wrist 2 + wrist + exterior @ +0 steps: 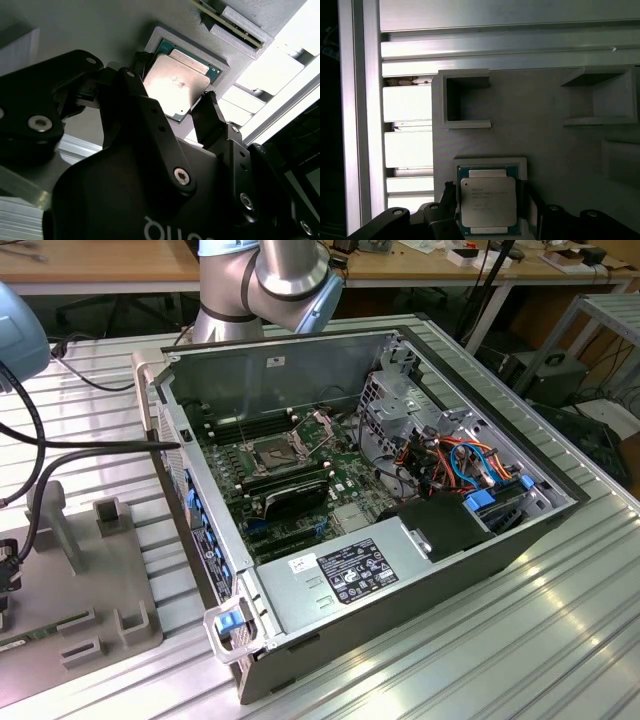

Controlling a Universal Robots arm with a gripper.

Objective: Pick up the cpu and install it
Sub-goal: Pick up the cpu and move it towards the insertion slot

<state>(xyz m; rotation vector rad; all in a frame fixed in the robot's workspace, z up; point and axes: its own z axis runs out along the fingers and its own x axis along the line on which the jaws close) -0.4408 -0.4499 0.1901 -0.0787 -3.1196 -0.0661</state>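
Observation:
The cpu [487, 202] [177, 82], a small square chip with a grey metal face on a green edge, lies flat in a shallow recess of the grey fixture plate [540, 115]. In both wrist views my gripper [485, 192] [172, 87] hangs just above it, open, with one black fingertip [449, 192] on one side of the chip and the other fingertip [209, 112] on the opposite side, close to its edges. In the exterior view the green board's socket [275, 452] sits inside the open computer case [400, 570] with its metal frame lifted.
The grey fixture plate [90, 580] lies at the exterior view's left, beside the case, with raised blocks and pockets [462, 100]. A memory stick [220, 22] sits in a holder near the cpu. Cables [60, 445] cross the ribbed aluminium table [520, 640]. The arm [270, 280] rises behind the case.

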